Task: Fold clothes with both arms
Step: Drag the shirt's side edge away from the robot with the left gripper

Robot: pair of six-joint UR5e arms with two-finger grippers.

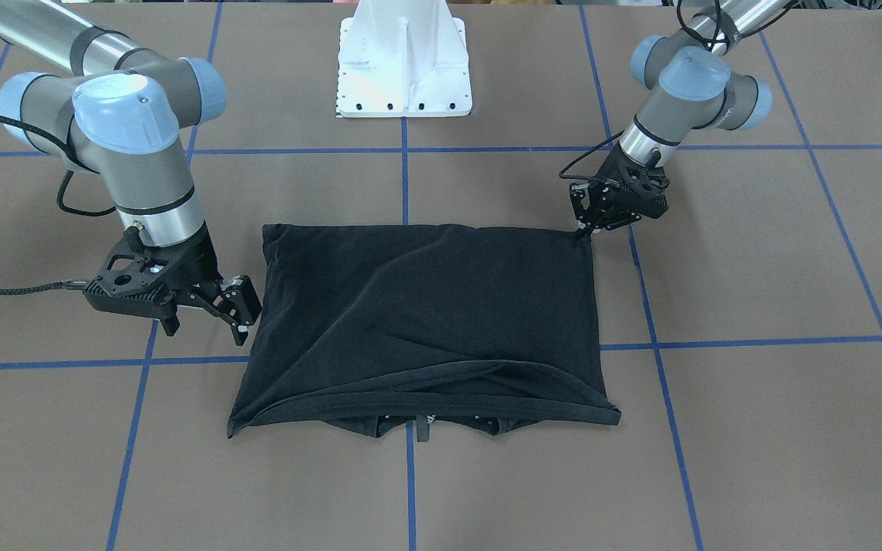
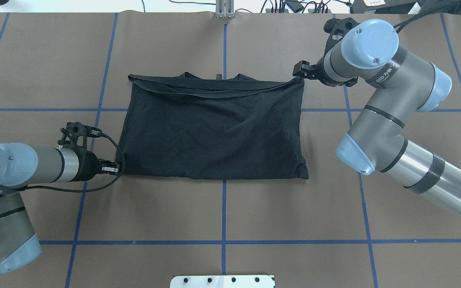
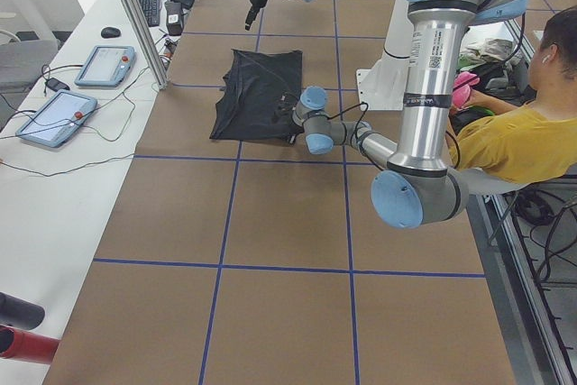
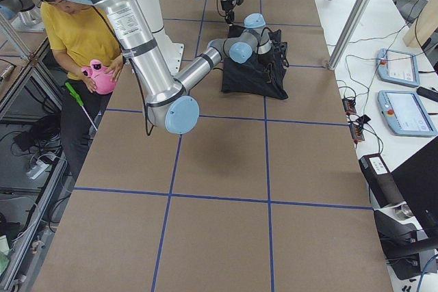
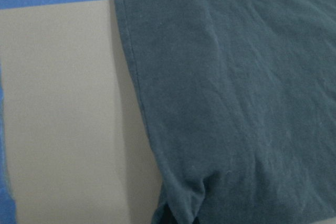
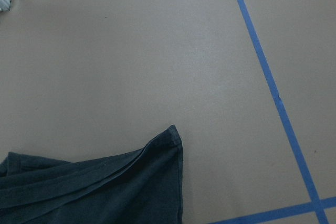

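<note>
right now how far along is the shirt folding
Done: the T-shirt lies folded over once into a rough rectangle. In hand: the left gripper looks pinched on a robot-side corner; the right gripper hangs open beside the cloth, holding nothing. Left: likely more folds, since the rectangle is wide.

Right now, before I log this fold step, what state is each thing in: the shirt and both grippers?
T-shirt: folded over, lying flat on the table, lightly wrinkled.
Left gripper: shut on the T-shirt's corner nearest the robot.
Right gripper: open, beside the T-shirt's edge, holding nothing.
</note>
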